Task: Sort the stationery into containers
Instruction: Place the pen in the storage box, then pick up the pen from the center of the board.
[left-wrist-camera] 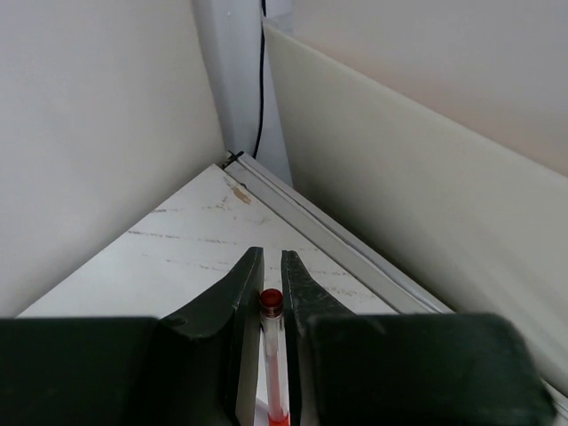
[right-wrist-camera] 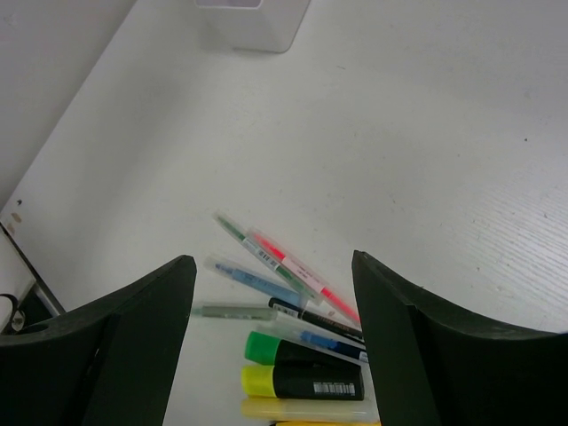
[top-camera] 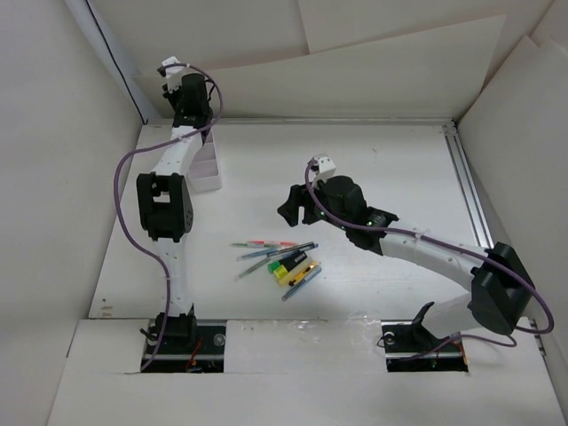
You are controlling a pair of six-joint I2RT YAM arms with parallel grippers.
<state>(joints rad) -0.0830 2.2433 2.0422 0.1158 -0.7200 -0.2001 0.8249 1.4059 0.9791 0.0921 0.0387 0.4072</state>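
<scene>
A heap of pens and highlighters (top-camera: 278, 261) lies at the table's front middle. In the right wrist view it holds a red-pink pen (right-wrist-camera: 302, 271), a blue pen (right-wrist-camera: 253, 278), a grey pen (right-wrist-camera: 226, 311) and green and yellow highlighters (right-wrist-camera: 302, 368). My right gripper (right-wrist-camera: 273, 306) is open above the heap; in the top view it (top-camera: 291, 208) hangs behind the heap. My left gripper (left-wrist-camera: 269, 288) is shut on a red pen (left-wrist-camera: 273, 355) at the back left, near the white box (top-camera: 206, 169). The box's near end also shows in the right wrist view (right-wrist-camera: 253, 18).
White walls close in the table at the back and both sides. A metal rail (top-camera: 468, 191) runs along the right edge. The left arm's cable (top-camera: 124, 204) loops out to the left.
</scene>
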